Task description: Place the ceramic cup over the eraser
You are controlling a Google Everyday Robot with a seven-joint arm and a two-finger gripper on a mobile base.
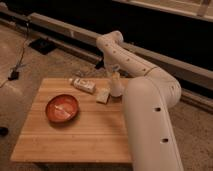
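The eraser (103, 95), a small pale cream block, lies on the wooden table (90, 137) near its far right edge. My gripper (116, 89) hangs straight down from the white arm (142, 100) just to the right of the eraser, low over the table and very close to it. The dark reddish-brown ceramic cup does not show; it may be hidden at the gripper. The arm rises from the lower right, bends at the top and comes down to the table.
A wide orange-red bowl (62, 108) sits on the left half of the table. A pale bottle lies at the far edge, left of the eraser. Cables and a dark box (42, 45) lie on the floor at the left.
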